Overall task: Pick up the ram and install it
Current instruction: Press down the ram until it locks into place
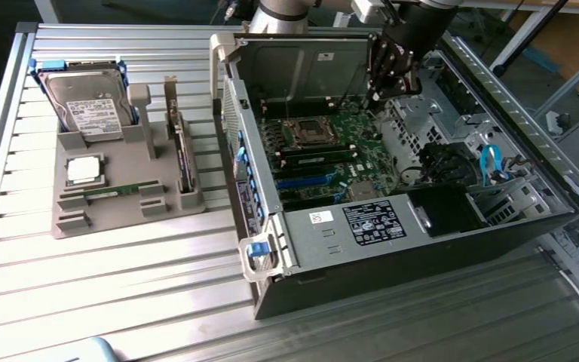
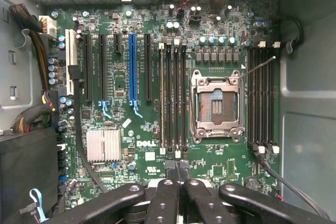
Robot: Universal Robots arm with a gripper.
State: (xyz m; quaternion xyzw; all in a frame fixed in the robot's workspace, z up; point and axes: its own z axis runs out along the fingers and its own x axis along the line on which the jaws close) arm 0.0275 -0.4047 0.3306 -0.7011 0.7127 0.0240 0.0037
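Ram lies flat in the grey holder, well apart from my gripper, which hangs closed and empty over the motherboard.

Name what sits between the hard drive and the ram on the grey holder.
The square silver processor chip sits between the hard drive and the ram on the grey holder; this shows in the exterior view.

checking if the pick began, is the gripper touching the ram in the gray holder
Apart. The exterior view shows the gripper over the open computer case, while the ram lies in the gray holder on that view's left, well clear.
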